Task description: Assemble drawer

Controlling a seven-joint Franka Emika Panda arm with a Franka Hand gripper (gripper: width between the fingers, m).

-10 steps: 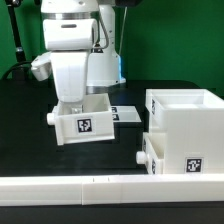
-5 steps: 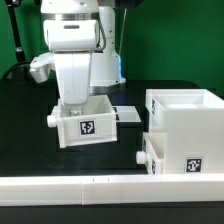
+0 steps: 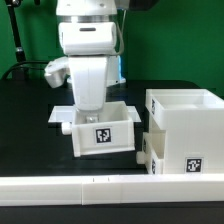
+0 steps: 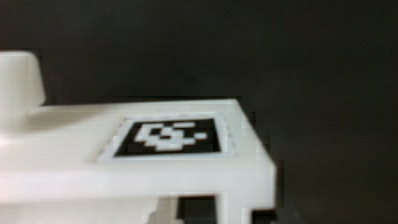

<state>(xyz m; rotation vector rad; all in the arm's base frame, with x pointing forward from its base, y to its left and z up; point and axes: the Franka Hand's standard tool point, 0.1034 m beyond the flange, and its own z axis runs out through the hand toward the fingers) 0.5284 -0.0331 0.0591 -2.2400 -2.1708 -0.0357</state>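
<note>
My gripper (image 3: 90,112) reaches down from above and is shut on the wall of a small white open-topped drawer tray (image 3: 104,137). The tray has a square tag on its front and a knob (image 3: 66,127) on the side at the exterior view's left. It hangs just above the black table, close to the left of the tall white housing (image 3: 186,118). A second tray (image 3: 150,155) sits in the housing's lower slot with its knob sticking out. The wrist view shows a tagged white part close up; my fingertips are not visible.
A long low white border rail (image 3: 100,190) runs along the front of the table. A green wall stands behind the arm. Black tabletop (image 3: 25,140) lies to the exterior view's left of the held tray.
My gripper has carried the tray toward the exterior view's right, from left of centre to right beside the housing. The tray has turned a little. The housing and second tray have not moved.
</note>
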